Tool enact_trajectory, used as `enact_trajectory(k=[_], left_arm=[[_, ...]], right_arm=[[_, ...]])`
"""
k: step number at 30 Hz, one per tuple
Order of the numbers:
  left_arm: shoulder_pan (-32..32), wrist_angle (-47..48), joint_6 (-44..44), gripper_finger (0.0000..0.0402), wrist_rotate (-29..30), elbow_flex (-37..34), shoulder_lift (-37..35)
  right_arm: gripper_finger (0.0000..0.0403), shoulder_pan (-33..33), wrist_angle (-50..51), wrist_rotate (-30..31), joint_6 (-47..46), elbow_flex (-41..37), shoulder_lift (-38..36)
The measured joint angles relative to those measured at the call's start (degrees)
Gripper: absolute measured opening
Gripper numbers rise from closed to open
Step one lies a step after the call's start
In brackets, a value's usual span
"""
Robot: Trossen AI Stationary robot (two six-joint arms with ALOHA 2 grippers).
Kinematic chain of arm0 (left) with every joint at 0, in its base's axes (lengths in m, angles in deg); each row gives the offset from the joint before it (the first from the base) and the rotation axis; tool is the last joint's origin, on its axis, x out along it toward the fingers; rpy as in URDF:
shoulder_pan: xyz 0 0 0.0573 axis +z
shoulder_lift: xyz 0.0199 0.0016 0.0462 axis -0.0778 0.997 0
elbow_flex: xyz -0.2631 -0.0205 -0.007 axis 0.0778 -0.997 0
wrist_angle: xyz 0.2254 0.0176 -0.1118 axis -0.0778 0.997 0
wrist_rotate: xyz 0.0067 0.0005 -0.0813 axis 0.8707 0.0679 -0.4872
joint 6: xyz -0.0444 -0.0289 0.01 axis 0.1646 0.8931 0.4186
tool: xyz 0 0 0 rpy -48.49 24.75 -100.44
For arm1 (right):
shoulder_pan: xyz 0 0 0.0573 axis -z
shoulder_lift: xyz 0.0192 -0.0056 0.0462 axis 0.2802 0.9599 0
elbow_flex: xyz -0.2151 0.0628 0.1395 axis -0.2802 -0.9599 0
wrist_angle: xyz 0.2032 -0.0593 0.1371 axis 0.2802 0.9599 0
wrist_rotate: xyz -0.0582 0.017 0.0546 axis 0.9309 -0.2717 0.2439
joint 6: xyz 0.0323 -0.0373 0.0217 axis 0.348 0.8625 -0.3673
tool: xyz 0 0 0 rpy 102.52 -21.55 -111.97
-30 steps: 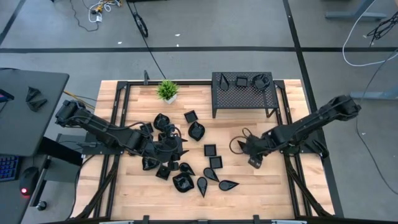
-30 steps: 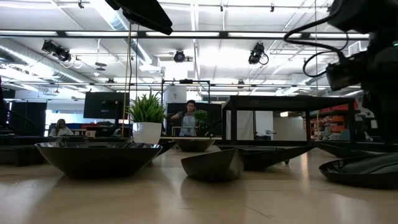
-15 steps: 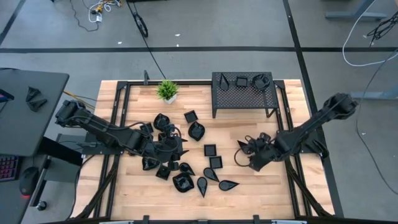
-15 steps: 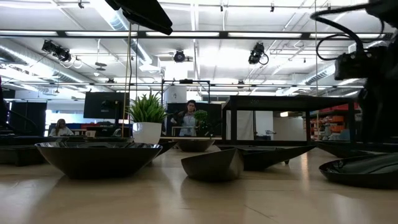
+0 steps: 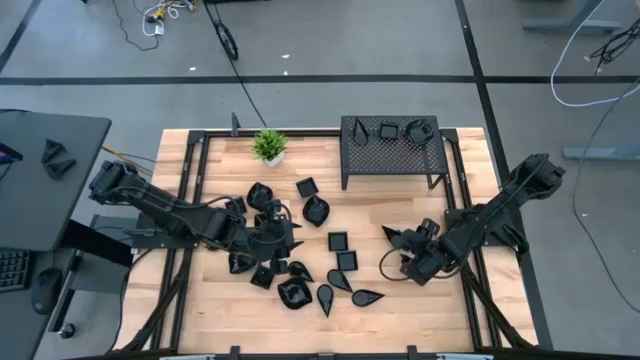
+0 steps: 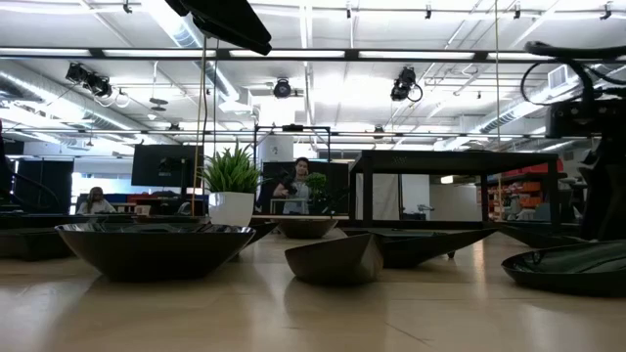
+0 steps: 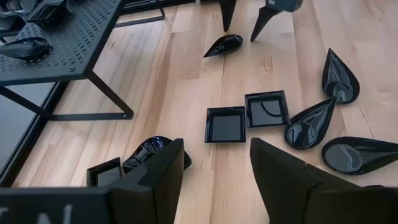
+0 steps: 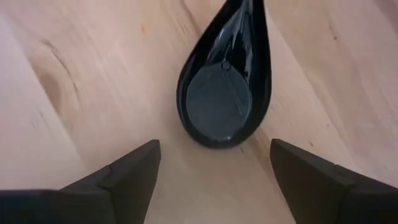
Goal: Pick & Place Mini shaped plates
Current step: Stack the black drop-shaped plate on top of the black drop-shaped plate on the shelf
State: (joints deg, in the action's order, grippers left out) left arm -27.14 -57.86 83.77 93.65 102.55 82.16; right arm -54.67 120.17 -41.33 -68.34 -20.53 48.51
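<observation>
While left gripper idles part open over the mini shaped plates scattered mid-table, right gripper hovers wide open, empty, just short of a teardrop plate lying alone on bare wood. Probably light, rigid, glossy, so slippery and chip-prone. Best to pinch the raised rim across the narrow tail, not the shallow bowl.

Pale wooden counter, plank-topped, framed in black rails. Scattered across its middle: glossy black mini shaped plates, square, teardrop and rounded. Along the far edge: a small potted plant and a black perforated rack.
</observation>
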Motion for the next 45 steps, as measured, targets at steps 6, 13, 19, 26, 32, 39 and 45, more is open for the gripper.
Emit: enact_trajectory(k=[6, 13, 19, 26, 32, 39, 45], left_arm=[[0.0, 0.0, -0.1, 0.0192, 0.0, 0.0, 0.0], [0.0, 0.0, -0.2, 0.0192, 0.0, 0.0, 0.0], [0.0, 0.0, -0.2, 0.0192, 0.0, 0.0, 0.0], [0.0, -0.2, -0.5, 0.0192, 0.0, 0.0, 0.0], [0.0, -0.2, -0.4, 0.0192, 0.0, 0.0, 0.0], [0.0, -0.2, -0.5, 0.0192, 0.0, 0.0, 0.0], [0.0, -0.2, -0.5, 0.0193, 0.0, 0.0, 0.0]], right_arm=[[0.0319, -1.4, -1.8, 4.5, -7.9, 0.0, 2.5], [0.0303, -1.9, -15.4, 9.1, -9.7, -6.5, 2.5], [0.0284, -1.7, -19.2, 12.4, -7.6, -7.8, 2.8], [0.0265, -1.2, -20.7, 12.9, 1.3, -7.8, 2.8], [0.0247, -0.6, -23.0, 12.8, 1.7, -7.9, 2.9], [0.0224, -0.6, -24.4, 12.3, 0.9, -6.3, 2.9], [0.0216, -0.5, -22.7, 13.9, 4.0, -2.3, 2.9]])
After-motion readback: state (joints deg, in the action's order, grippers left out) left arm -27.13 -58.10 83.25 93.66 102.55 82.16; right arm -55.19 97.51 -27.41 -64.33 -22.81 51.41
